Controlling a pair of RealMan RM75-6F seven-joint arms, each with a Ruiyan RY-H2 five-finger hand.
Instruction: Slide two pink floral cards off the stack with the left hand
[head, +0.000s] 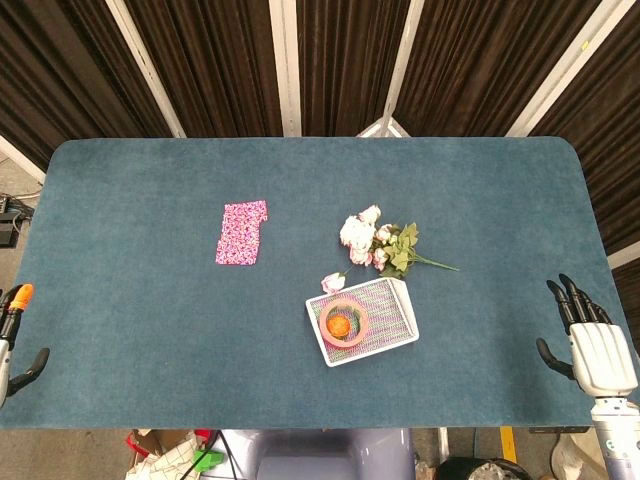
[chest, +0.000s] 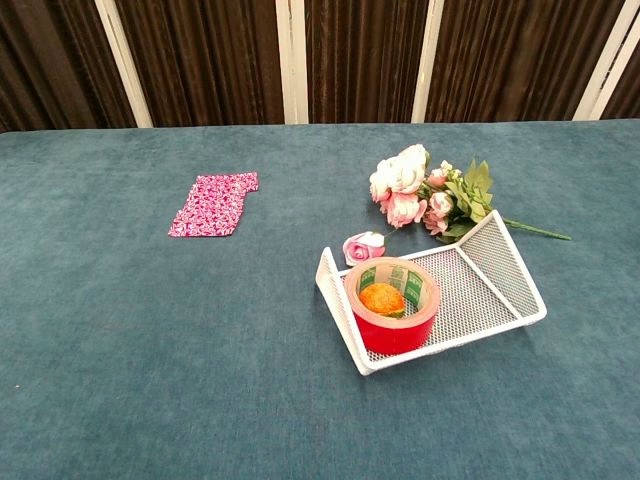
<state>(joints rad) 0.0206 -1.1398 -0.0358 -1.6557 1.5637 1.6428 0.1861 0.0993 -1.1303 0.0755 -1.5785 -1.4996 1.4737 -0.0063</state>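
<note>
The stack of pink floral cards (head: 241, 232) lies flat on the teal table, left of centre; the chest view shows it too (chest: 213, 204). Its top card sits slightly askew at the far end. My left hand (head: 14, 345) shows only at the left edge of the head view, near the table's front left corner, far from the cards, fingers apart and holding nothing. My right hand (head: 590, 340) hovers at the front right edge with its fingers spread and empty. Neither hand appears in the chest view.
A white wire tray (head: 390, 318) right of centre holds a red tape roll (head: 344, 322) with an orange ball inside. A bunch of pink and white flowers (head: 375, 241) lies behind the tray, and one loose bloom (head: 332, 282) beside it. Dark curtains hang behind the table.
</note>
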